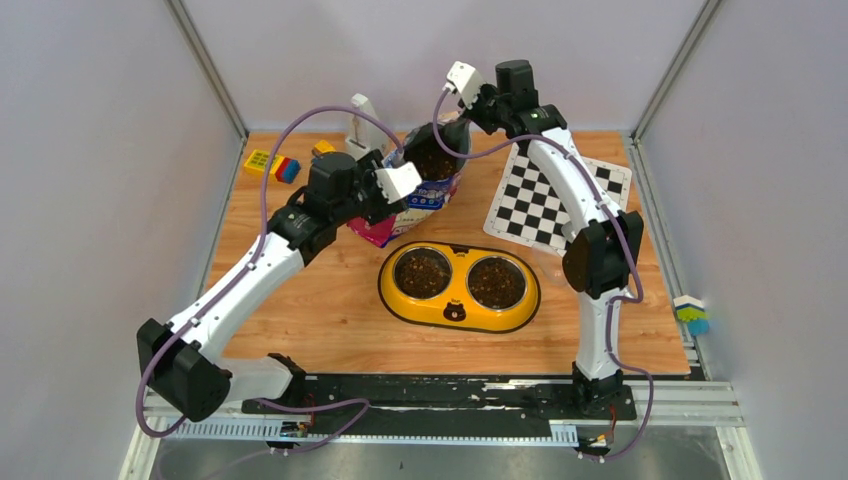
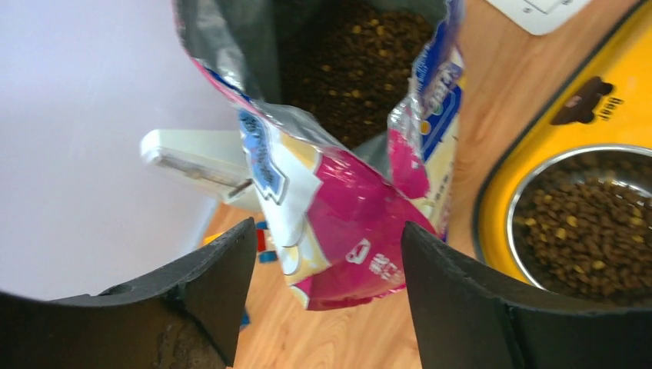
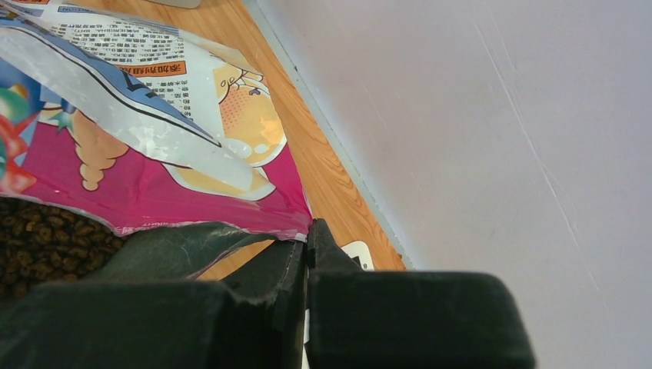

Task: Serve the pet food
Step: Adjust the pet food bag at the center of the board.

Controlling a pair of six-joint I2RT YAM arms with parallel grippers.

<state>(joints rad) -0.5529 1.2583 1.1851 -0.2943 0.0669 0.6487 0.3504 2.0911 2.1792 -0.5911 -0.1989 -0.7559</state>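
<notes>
**A:** Start nearest the bases. What's there?

**B:** One yellow oval plastic feeder [image 1: 458,275] at the centre of the top view, on the wooden counter [image 1: 330,310]. Its two steel bowls [image 1: 397,272] both hold small dark brown kibble pellets [image 1: 422,274].

**A:** And the rest of the pet food?

**B:** Just beyond, at upper centre, inside one glossy pink and blue foil bag [image 2: 346,231]. Its mouth is open and more kibble shows inside.

**A:** How does the bag lie from the left arm's black fingers [image 2: 219,296]?

**B:** They are spread wide and grip nothing. The bag's bottom corner sits in the gap between them, at lower centre of the left wrist view. I can't tell whether it brushes either one. The long axis runs straight away from them, from that corner up to the mouth at the top of the frame.

**A:** Which arm is nearer?

**B:** Both of the two arms are at the bag. The right arm's black fingers [image 3: 400,323] are pressed together, pinching the far rim of the mouth. As I judge it, the next move turns on the left fingers closing on that corner.

**A:** And farthest back?

**B:** One black-and-white checkerboard sheet [image 1: 555,200] at upper right, and one small cluster of coloured toy bricks [image 1: 272,165] at upper left.
</notes>
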